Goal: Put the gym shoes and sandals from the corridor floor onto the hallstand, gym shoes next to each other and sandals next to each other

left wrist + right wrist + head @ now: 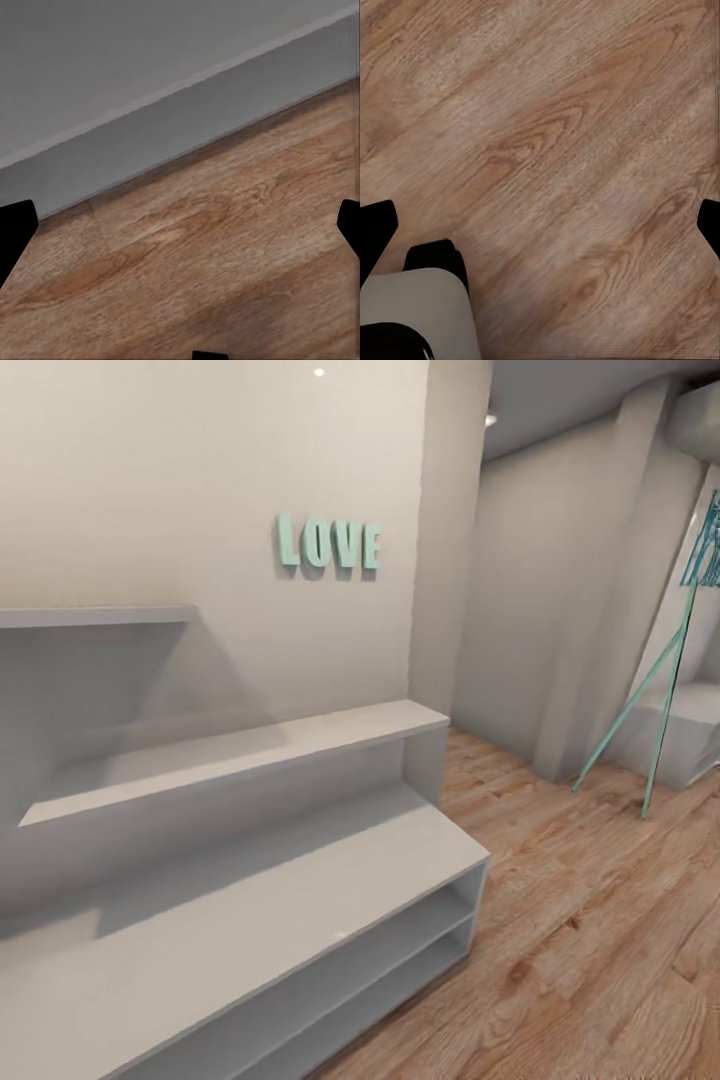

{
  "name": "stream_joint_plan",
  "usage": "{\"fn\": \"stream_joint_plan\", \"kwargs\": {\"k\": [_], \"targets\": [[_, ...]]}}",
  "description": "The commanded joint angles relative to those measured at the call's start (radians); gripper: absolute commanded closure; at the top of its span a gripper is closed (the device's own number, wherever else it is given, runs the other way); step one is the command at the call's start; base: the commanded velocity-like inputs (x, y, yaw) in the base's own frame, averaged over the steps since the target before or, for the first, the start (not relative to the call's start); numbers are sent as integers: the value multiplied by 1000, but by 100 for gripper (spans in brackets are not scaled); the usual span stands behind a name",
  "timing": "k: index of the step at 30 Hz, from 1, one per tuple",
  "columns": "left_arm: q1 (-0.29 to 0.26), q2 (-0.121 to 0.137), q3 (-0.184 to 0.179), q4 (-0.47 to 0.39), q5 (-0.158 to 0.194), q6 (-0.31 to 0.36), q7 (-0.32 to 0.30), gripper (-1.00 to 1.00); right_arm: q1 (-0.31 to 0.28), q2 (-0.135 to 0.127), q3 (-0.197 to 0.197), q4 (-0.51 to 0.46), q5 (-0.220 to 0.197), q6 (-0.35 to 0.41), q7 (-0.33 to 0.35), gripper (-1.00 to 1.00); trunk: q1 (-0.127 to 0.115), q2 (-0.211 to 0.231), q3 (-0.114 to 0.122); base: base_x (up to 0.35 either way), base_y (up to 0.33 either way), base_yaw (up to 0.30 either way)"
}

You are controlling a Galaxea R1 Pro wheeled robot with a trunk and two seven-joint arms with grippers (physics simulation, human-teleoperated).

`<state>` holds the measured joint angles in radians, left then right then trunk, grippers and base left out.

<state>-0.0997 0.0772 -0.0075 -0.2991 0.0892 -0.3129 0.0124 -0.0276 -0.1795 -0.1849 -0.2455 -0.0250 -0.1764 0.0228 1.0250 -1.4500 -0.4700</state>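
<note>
Reading "LOVE" lettering (329,543) above grey hallstand (300,890), both grippers spread over floor (600,940)

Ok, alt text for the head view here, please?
A low, wide light-grey hallstand with two open shelf compartments stands against a beige wall, its flat top bare. Teal LOVE letters hang on the wall above, and wood-plank corridor floor runs to the right past a teal-legged stand.

Teal raised letters (329,543) spell "LOVE" on the beige wall (150,480).
</note>
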Motion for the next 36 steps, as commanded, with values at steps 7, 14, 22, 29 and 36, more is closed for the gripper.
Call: {"fn": "stream_joint_plan", "kwargs": {"k": [7,14,22,29,36], "targets": [[0,0,-1,0,0,0,0,-100,0,0,-10,0,0,0,0,-100,0,0,0,0,0,-145],[0,0,-1,0,0,0,0,-100,0,0,-14,0,0,0,0,-100,0,0,0,0,0,-62],[0,-1,-1,0,0,0,0,-100,0,0,-15,0,0,0,0,-100,0,0,0,0,0,-24],[0,-4,-1,0,-1,0,0,-100,0,0,-17,0,0,0,0,-100,0,0,0,0,0,-9],[0,-8,-1,0,-1,0,1,-100,0,0,-17,0,0,0,0,-100,0,0,0,0,0,-4]]}}
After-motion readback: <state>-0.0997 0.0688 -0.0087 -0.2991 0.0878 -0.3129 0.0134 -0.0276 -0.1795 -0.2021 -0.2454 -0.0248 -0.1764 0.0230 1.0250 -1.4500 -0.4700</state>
